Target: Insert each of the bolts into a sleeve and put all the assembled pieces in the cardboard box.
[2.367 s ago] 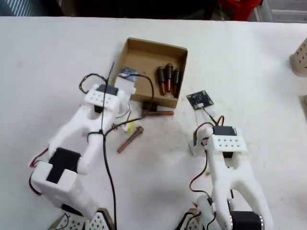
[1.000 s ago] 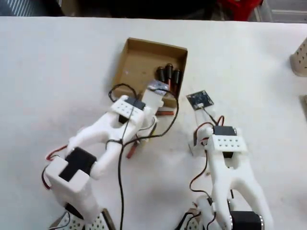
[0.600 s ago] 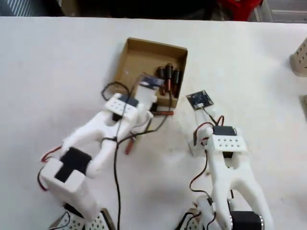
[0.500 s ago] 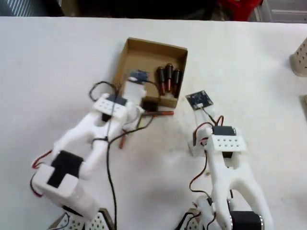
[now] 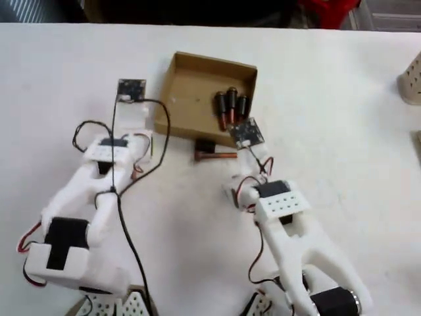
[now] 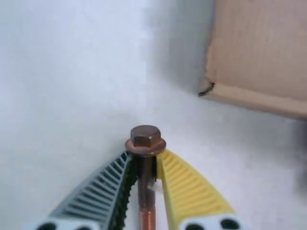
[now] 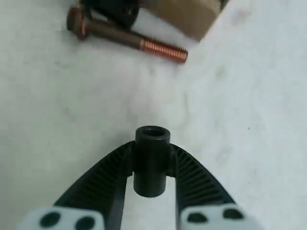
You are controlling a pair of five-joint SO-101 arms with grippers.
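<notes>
My left gripper (image 6: pixel 144 155) is shut on a copper bolt (image 6: pixel 145 141), head outward, just off a corner of the cardboard box (image 6: pixel 259 57). In the high view this gripper (image 5: pixel 148 148) is left of the box (image 5: pixel 191 99). My right gripper (image 7: pixel 152 148) is shut on a black sleeve (image 7: pixel 152 163), open end showing, hovering short of a loose bolt (image 7: pixel 127 36) and another sleeve (image 7: pixel 115 7) lying by the box front. From above, the right gripper (image 5: pixel 235 193) is below that bolt (image 5: pixel 220 155) and sleeve (image 5: pixel 205 145). Three assembled pieces (image 5: pixel 230 108) lie in the box.
A beige perforated object (image 5: pixel 411 79) stands at the table's right edge. The left arm's black cable (image 5: pixel 122 197) loops across the table. White tabletop stretches open between the two arms and right of the box.
The left arm swung left from the box front, and the bolt that lay beneath it is now in its gripper. The right arm shifted left toward the loose bolt.
</notes>
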